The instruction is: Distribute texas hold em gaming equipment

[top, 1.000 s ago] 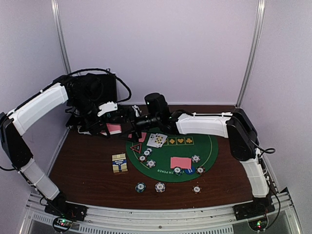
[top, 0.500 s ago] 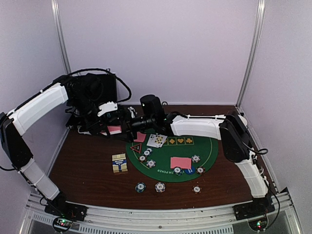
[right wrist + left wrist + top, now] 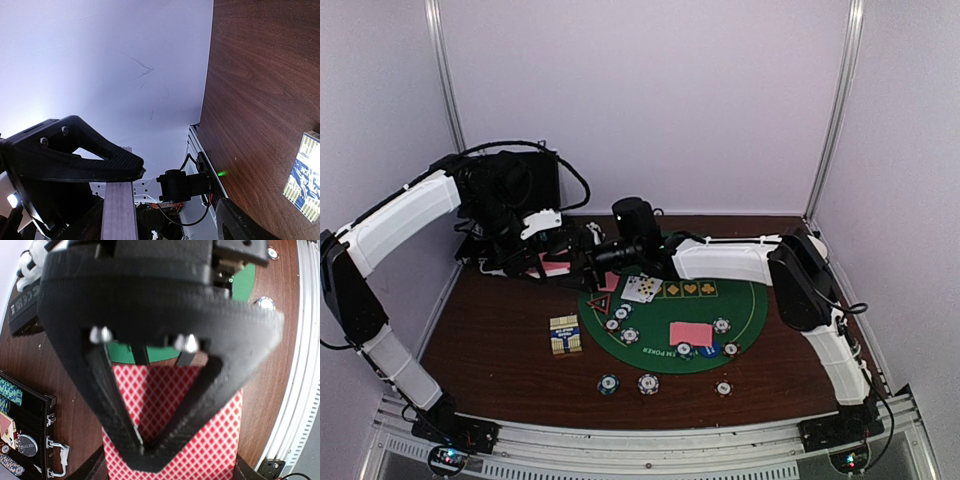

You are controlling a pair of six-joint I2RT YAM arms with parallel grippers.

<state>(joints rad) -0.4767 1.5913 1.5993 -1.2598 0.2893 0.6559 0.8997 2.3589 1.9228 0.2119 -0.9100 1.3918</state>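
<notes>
Closing right gripper [image 3: 582, 256] around card [image 3: 220, 432]

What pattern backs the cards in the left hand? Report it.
Red-and-white diamond lattice on the cards, clearest from left wrist.

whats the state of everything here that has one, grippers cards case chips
left gripper, shut on pink-backed cards
right gripper, open, at those held cards
black case, open
fanned cards, face up on the green mat
pink card, face down on the mat
poker chips, lying flat, loose
</notes>
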